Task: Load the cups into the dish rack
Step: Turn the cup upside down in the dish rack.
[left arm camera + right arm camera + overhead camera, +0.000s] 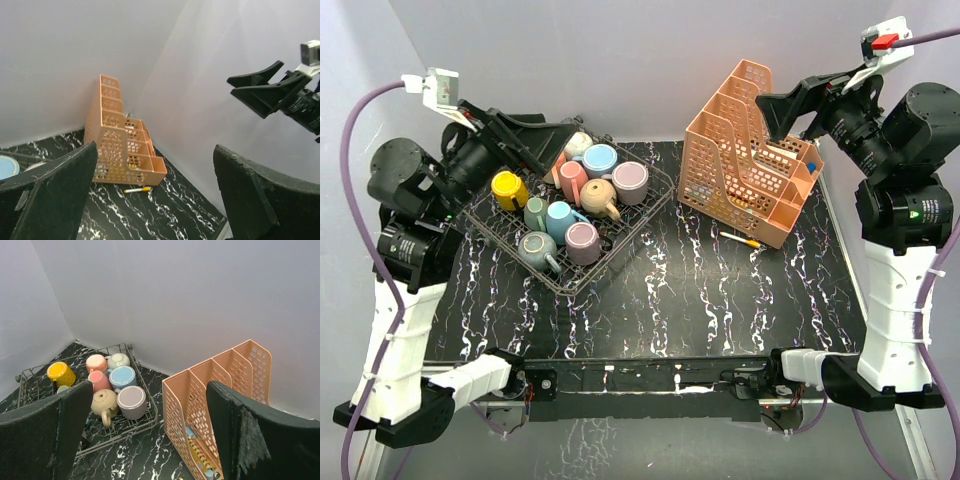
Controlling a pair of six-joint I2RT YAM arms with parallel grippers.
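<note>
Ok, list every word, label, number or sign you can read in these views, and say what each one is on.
No text can be read in any view.
Small pale mark on the right arm: too small to read.
Items low in the orange file organizer: any print is too blurred to read.
Cups and dish rack: no lettering seen.

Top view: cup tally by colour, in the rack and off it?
Yellow cup: 1
Pink cups: 3
Blue cup: 1
Cream cup: 1
Lilac cup: 1
Tan cup: 1
Teal cups: 2
Grey-green cup: 1
Total: 11, all in the rack; 0 seen outside it.
</note>
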